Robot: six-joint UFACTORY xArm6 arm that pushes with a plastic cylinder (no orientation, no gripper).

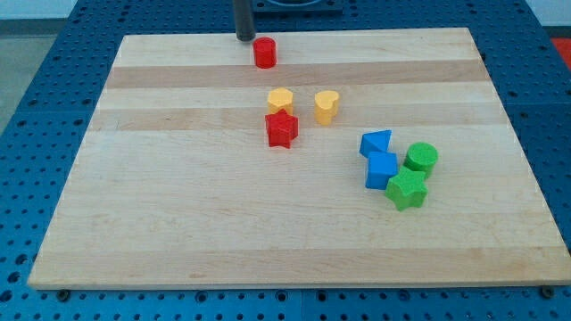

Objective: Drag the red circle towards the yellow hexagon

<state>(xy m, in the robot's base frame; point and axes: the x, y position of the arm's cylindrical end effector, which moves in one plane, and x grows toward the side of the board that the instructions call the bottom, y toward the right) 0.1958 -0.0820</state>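
Two green and two blue blocks idle nearest. Mid-worktop (pixel 178 223), yellow hexagon (pixel 280 99) touches red star (pixel 281 129). Farther, red circle (pixel 264 53); my tip (pixel 244 37), a jawless tool, sits upper-left. Off-centre push risks rightward drift.

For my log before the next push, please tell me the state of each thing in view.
my tip: just upper-left of red circle
red circle: near top edge, apart from the others
yellow hexagon: touching red star
red star: below hexagon
yellow heart: alone
blue and green blocks: clustered at the view's right
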